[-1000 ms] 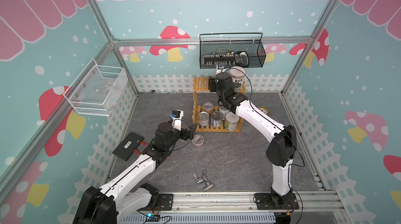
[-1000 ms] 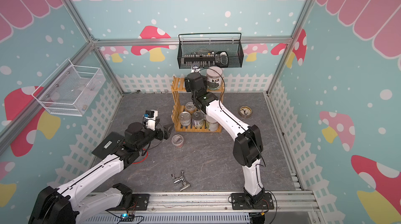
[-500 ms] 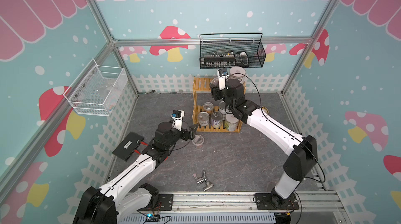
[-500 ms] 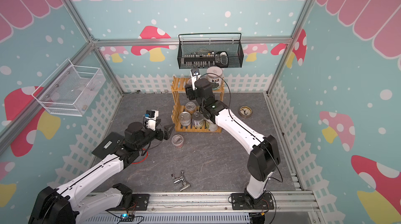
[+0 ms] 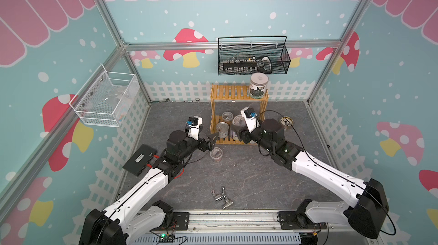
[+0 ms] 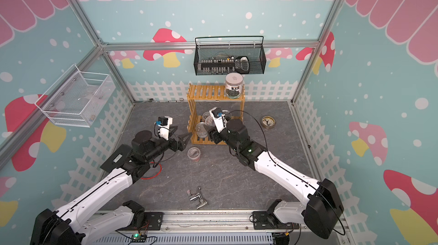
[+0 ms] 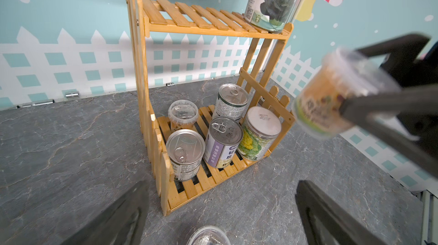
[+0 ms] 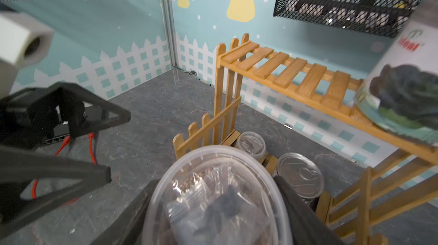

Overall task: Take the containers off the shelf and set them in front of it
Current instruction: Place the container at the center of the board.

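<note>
Just off the wooden shelf (image 7: 213, 18), the right end effector (image 7: 355, 82) clamps a tilted clear tub (image 7: 317, 103); a slack grip could spill it onto the tins (image 7: 184, 146). Left end effector (image 6: 182, 134) gapes empty.

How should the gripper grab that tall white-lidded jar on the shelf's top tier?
Probably around the straight round side of the jar, about mid-height, coming in level from the open front of the shelf. The jar stands upright at the tier's end, and the black wire basket hangs close above, crowding a top approach.
</note>
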You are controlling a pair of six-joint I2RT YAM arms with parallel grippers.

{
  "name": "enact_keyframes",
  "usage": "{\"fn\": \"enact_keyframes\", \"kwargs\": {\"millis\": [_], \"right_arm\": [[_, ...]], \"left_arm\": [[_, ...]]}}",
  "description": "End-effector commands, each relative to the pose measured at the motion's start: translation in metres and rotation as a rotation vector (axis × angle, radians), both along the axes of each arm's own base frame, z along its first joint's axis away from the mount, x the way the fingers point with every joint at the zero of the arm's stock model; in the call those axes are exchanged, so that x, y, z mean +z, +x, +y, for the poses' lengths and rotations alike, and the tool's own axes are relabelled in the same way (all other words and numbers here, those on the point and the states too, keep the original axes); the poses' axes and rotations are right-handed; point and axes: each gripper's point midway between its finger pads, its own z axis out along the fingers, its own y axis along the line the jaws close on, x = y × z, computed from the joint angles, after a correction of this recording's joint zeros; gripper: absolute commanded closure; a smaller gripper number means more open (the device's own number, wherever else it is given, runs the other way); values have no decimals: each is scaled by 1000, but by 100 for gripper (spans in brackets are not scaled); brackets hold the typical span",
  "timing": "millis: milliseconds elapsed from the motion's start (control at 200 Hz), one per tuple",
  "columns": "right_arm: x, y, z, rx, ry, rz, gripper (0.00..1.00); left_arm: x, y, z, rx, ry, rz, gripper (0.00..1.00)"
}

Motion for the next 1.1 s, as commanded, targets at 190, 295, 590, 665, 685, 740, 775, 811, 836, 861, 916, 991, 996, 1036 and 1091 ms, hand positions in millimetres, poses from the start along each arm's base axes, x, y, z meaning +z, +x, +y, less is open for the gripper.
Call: {"fn": "enact_keyframes", "kwargs": {"millis": [190,295,590,665,685,740,775,811,836,861,916,991,996,1036,1091], "right_arm": [[-78,-38,-6,55,69,59,42],[-102,-41,-7,57,87,82,42],[-160,-34,-2,40,49,160,40],[-166,-31,-1,36,50,161,39],[-167,-31,0,36,49,161,39],[-171,-27,0,31,41,163,39],[-174,-25,0,27,38,162,39],[-176,-22,1,26,40,161,39],[-178,-20,0,22,43,164,39],[-180,-18,0,21,45,167,39],[-187,-14,-1,19,40,177,40],[-192,-12,0,24,41,182,40],[-193,-12,0,23,41,183,40],[-195,-11,1,28,41,184,40],[-197,-10,3,35,42,187,40]], "left_arm": [[22,-4,-5,-41,-31,-48,1],[21,-4,-5,-40,-31,-44,1],[14,-3,-6,-47,-25,-25,1],[12,-3,-7,-48,-24,-19,1],[11,-3,-6,-46,-23,-17,1],[10,-3,-6,-44,-23,-15,1],[10,-3,-6,-43,-23,-14,1],[9,-2,-6,-43,-21,-11,1],[7,-2,-6,-42,-20,-8,1],[7,-2,-6,-39,-20,-7,1],[5,-1,-6,-37,-15,-3,1],[3,-1,-6,-38,-12,0,1],[3,-1,-5,-37,-13,-1,1],[2,-1,-5,-34,-10,1,1],[1,-1,-4,-31,-9,2,1]]}}
